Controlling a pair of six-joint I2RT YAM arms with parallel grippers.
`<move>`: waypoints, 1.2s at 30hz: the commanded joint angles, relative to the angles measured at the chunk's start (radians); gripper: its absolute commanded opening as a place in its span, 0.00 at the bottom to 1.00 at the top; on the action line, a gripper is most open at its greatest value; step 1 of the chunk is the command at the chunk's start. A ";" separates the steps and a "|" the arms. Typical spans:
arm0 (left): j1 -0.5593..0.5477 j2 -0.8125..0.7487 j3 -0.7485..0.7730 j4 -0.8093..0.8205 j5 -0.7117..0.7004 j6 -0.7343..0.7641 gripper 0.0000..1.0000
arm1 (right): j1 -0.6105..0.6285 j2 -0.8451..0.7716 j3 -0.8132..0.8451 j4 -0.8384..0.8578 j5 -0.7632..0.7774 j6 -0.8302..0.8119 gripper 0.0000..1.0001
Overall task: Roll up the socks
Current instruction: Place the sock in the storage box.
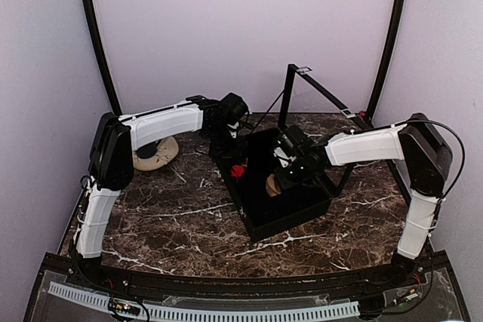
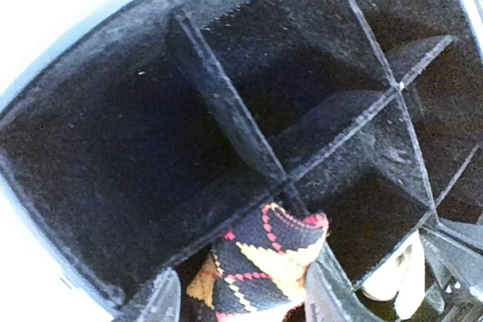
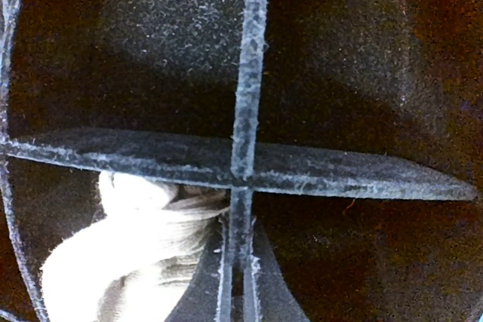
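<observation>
The rolled black argyle sock [image 2: 260, 265] with red and orange diamonds sits between my left gripper's [image 2: 241, 288] fingers, which are closing on it in a compartment of the black box [image 2: 113, 156]. From above, that gripper [image 1: 232, 162] hangs over the box's left side and the sock shows as a red spot [image 1: 238, 171]. A pale tan sock [image 3: 136, 254] lies bundled in one compartment. My right gripper [image 3: 243, 235] is shut with a thin divider wall [image 3: 245, 73] pinched between its fingers, right beside that tan sock [image 1: 273, 185].
The black felt box [image 1: 290, 213] with its crossed dividers stands in the middle of the marble table [image 1: 181, 216]. Another tan, curled fabric piece [image 1: 155, 154] lies on the table behind my left arm. A black stand [image 1: 290, 96] rises behind the box.
</observation>
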 commanded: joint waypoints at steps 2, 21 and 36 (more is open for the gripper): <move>0.062 -0.016 -0.047 -0.220 -0.144 0.024 0.54 | -0.008 -0.006 0.006 -0.086 0.046 -0.049 0.01; 0.001 -0.005 -0.066 -0.185 -0.098 0.095 0.33 | -0.008 0.019 0.021 -0.089 0.040 -0.043 0.01; -0.096 0.013 -0.053 -0.227 -0.126 0.128 0.35 | -0.009 0.019 0.018 -0.093 0.045 -0.038 0.01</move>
